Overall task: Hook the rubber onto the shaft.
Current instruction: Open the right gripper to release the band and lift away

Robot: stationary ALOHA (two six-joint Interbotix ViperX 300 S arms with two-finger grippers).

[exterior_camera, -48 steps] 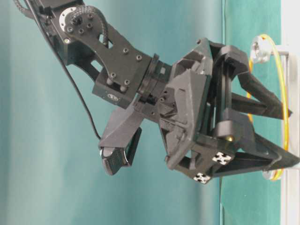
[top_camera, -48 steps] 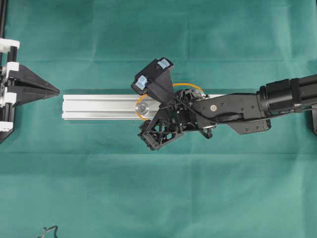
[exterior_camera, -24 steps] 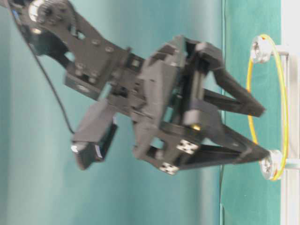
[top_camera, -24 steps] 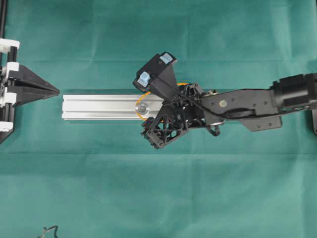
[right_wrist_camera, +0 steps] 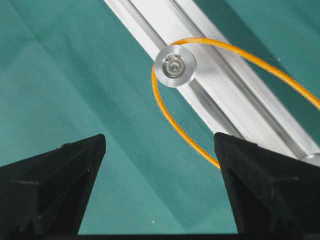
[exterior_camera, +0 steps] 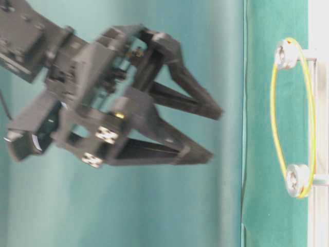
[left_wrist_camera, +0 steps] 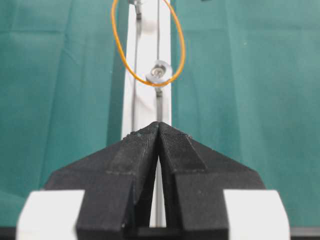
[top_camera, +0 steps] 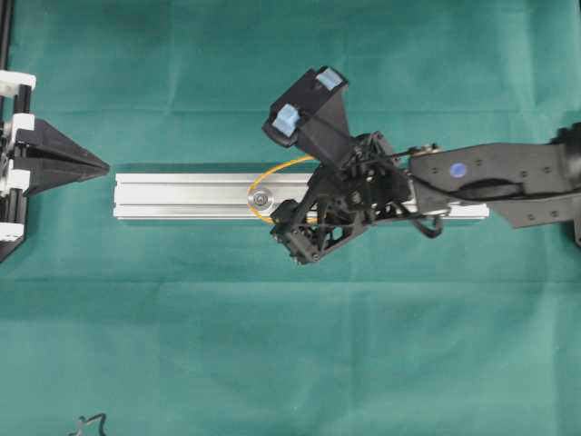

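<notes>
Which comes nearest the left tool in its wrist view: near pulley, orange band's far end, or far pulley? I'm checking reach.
1. Near pulley, just ahead of the left tool, on the rail.
2. Far pulley, top edge.
3. Orange band: far end out of frame.

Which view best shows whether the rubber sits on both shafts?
Table-level: the rubber loops around both shafts, unobstructed. Overhead, the right end effector covers half. Left wrist crops the far shaft; right wrist shows one shaft fully.

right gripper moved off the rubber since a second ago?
Yes. The right gripper has pulled left in the table-level view, away from the rubber looped around both shafts.
</notes>
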